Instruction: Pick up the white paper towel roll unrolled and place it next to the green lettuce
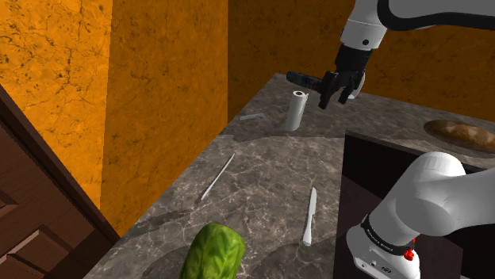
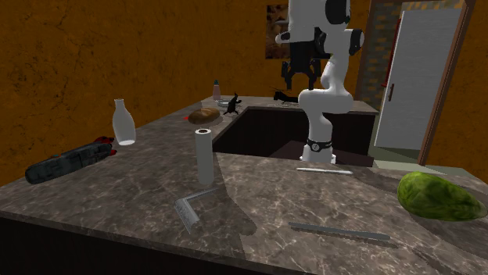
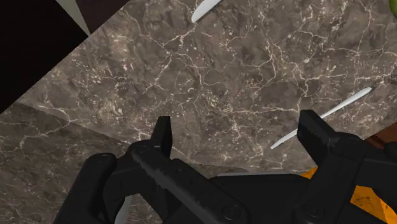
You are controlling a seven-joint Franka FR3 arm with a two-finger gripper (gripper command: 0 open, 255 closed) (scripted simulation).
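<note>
Target is the white paper towel roll (image 1: pixel 297 109), upright on the grey marbled surface (image 1: pixel 270 182), near the tool (image 1: pixel 336 95) at its 8 o'clock in the shoulder view; the green lettuce (image 1: pixel 214 252) lies well apart, at 7 o'clock from the roll. Tool is spread wide and empty, touching nothing. Expect a light, soft, squashy cylinder that tips easily, so you should clasp it across the middle of its height and close gently, not pinch the top rim.
</note>
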